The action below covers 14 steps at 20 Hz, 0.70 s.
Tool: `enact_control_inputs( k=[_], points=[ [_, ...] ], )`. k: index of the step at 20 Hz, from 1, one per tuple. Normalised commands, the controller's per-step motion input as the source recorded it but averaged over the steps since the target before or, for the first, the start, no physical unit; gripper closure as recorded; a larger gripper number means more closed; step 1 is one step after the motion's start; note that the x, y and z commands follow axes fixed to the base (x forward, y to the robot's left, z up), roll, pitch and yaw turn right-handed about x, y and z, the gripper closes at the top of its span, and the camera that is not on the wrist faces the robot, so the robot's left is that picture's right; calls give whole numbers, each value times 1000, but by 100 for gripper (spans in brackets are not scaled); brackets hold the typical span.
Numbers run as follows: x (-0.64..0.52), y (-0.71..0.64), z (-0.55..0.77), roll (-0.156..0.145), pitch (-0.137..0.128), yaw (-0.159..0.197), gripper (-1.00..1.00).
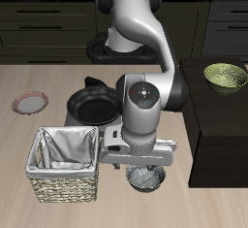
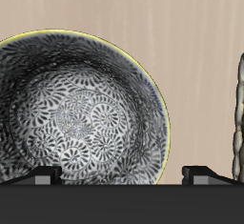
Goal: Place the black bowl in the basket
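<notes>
The gripper [image 1: 145, 171] hung over the black bowl [image 1: 147, 179], seemingly spread, though its grip was unclear. The bowl sat on the pale wooden table [image 1: 39, 77] beside the basket [image 1: 65, 164]; dark cabinets [image 1: 48, 18] stood behind.

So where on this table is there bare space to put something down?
The light tabletop is bare behind and beside the small pink plate, and along the front edge ahead of the basket. It is crowded mid-table: the frying pan, the basket, the black bowl and the gripper over it.
</notes>
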Motion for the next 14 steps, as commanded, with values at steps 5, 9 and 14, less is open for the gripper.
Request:
enact_control_inputs(
  k=[5, 9, 14],
  points=[
    [-12, -63, -342, 15, 70, -39, -100],
    [-77, -76, -105, -1, -2, 30, 100],
    [-35, -76, 152, 8, -27, 0, 100]
  ],
)
